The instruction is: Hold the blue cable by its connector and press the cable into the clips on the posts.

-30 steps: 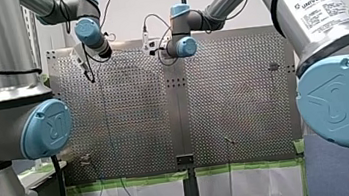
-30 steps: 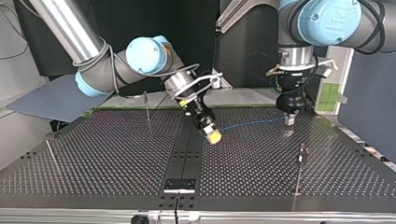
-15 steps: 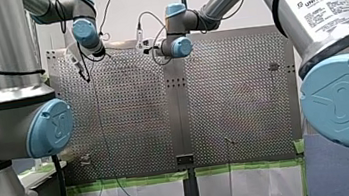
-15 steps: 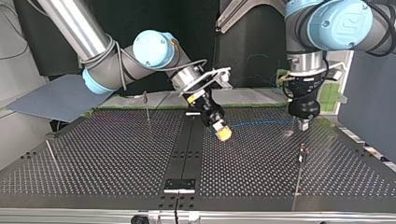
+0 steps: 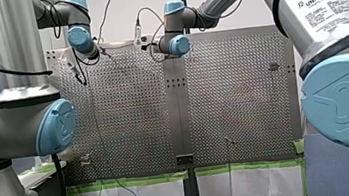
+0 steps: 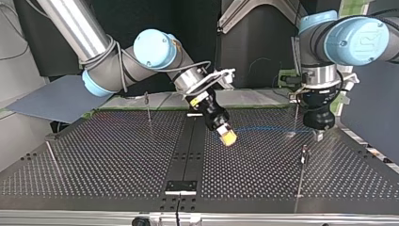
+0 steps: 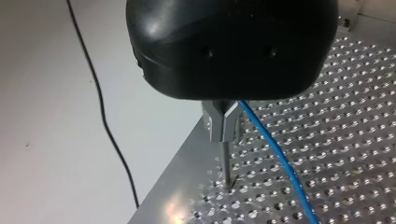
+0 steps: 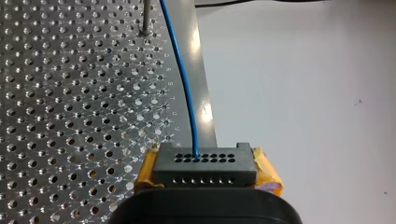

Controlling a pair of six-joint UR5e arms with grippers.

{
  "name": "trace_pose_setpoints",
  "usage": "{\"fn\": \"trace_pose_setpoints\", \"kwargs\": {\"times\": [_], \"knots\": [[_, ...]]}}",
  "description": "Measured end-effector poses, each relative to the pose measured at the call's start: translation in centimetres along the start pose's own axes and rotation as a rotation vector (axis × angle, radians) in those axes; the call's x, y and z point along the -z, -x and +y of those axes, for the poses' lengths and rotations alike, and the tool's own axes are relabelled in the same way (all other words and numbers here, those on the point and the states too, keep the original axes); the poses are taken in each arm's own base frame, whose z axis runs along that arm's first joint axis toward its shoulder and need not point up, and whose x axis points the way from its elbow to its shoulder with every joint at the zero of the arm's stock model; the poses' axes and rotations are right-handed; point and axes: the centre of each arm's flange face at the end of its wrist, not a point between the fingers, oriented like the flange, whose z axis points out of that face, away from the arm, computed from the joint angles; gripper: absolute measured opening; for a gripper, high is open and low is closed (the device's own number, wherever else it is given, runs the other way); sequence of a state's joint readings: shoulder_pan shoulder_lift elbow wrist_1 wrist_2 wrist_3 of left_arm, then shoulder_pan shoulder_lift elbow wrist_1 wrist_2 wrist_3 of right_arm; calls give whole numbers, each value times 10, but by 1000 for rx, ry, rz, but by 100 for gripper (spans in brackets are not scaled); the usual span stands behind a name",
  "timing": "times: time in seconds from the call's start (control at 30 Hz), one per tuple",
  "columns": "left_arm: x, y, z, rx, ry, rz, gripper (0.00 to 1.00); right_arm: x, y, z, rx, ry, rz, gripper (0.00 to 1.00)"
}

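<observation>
In the right wrist view my right gripper (image 8: 205,179) is shut on the black connector (image 8: 204,167), which sits between yellow pads (image 8: 267,175). From the connector the blue cable (image 8: 183,84) runs ahead, past a thin post (image 8: 146,18). The top view shows my right gripper (image 6: 227,136) tilted over the table's middle. There the cable (image 6: 263,128) stretches to my left gripper (image 6: 319,135) at the right. In the left wrist view the metal fingers (image 7: 223,122) are shut, with the cable (image 7: 275,158) leaving beside them. A thin post (image 7: 226,161) stands just under the tips.
Other thin posts stand on the perforated table (image 6: 117,160): one at the back left (image 6: 147,107), one leaning at the far left (image 6: 51,157), one near the front right (image 6: 302,165). A black strip (image 6: 186,155) runs down the table's middle.
My left gripper has moved toward the top view's right and nearer the camera, drawing the cable along. My right gripper with the connector has shifted a little the same way.
</observation>
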State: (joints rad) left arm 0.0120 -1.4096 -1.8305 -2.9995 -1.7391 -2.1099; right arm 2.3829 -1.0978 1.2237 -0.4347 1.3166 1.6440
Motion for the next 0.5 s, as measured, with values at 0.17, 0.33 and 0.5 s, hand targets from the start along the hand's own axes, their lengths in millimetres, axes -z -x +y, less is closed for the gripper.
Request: {"fn": "trace_pose_setpoints", "kwargs": {"times": [0.17, 0.33, 0.5], "knots": [[-11, 7, 9, 15, -13, -22, 0, -1, -1, -1, -12, -4, 4, 0], [-23, 10, 21, 25, -21, -27, 0, -1, -1, -1, -23, -5, 4, 0], [-33, 10, 28, 28, -20, -29, 0, -2, -2, 1, -28, -3, 10, 0]]}}
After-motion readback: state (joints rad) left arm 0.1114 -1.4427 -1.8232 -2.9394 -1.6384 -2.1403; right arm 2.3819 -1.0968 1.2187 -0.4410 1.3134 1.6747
